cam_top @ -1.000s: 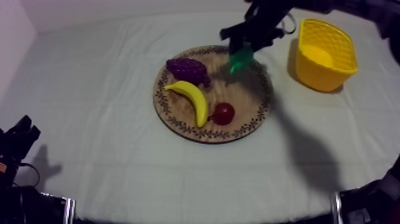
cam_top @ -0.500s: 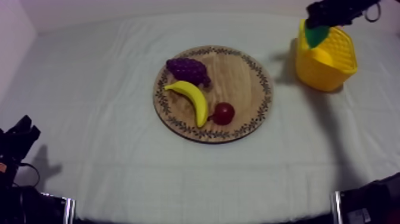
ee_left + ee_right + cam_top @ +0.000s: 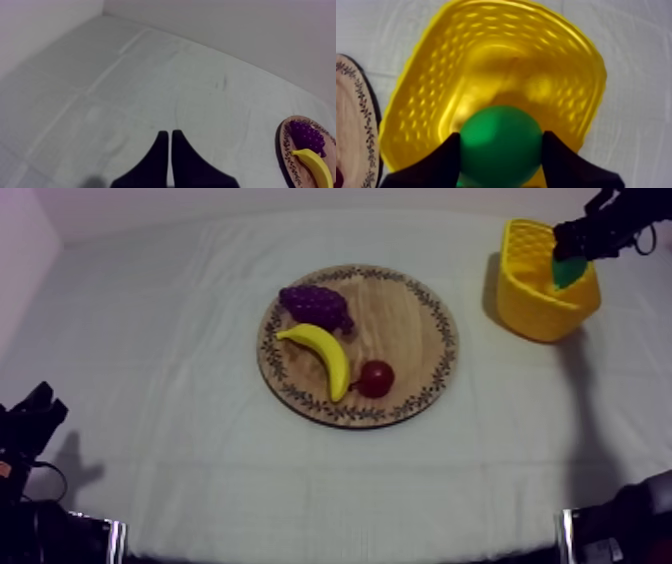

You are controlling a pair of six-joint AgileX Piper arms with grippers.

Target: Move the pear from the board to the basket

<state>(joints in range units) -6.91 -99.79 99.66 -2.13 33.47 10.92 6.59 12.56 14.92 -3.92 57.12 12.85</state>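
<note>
Right fingers (image 3: 438, 165) pinching one pear (image 3: 500, 145) over one yellow basket (image 3: 431, 95), left fingers (image 3: 156, 161) pressed together, three fruits (image 3: 325, 353) on board (image 3: 405, 318).

Right gripper (image 3: 500, 135) closed round the green pear (image 3: 501, 145), black fingers (image 3: 443, 162) pressed one to each flank. Straight below the claw and spreading out past its tips, the open mouth of the yellow basket (image 3: 436, 85), walls dimpled all round. Beyond one finger and outside the basket's rim, an edge of the wooden board (image 3: 356, 115) with its patterned border, lying on the grey-white cloth (image 3: 636, 60).
</note>
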